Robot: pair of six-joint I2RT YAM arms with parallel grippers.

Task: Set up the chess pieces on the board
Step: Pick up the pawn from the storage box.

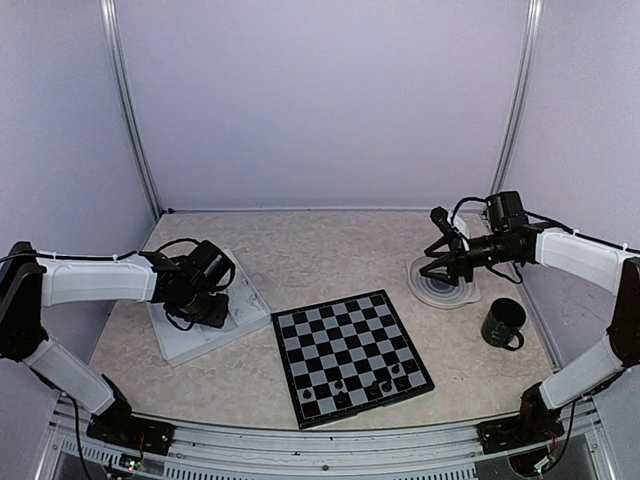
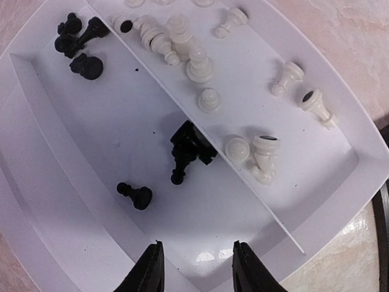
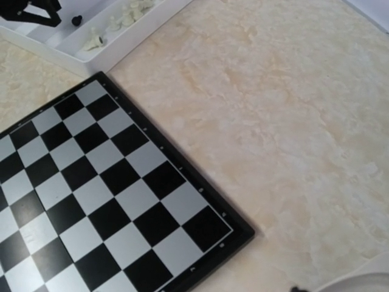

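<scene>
The left end effector (image 2: 197, 267) hangs released over the white tray (image 2: 85, 164), with black chess pieces (image 2: 189, 149) in one compartment and white ones in the next. A few black ones stand on the board (image 1: 330, 340). The right end effector (image 1: 436, 262), above the round plate (image 1: 447, 293), is released.

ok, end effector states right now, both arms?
Left end effector: open, empty, over the tray.
Right end effector: open.
</scene>
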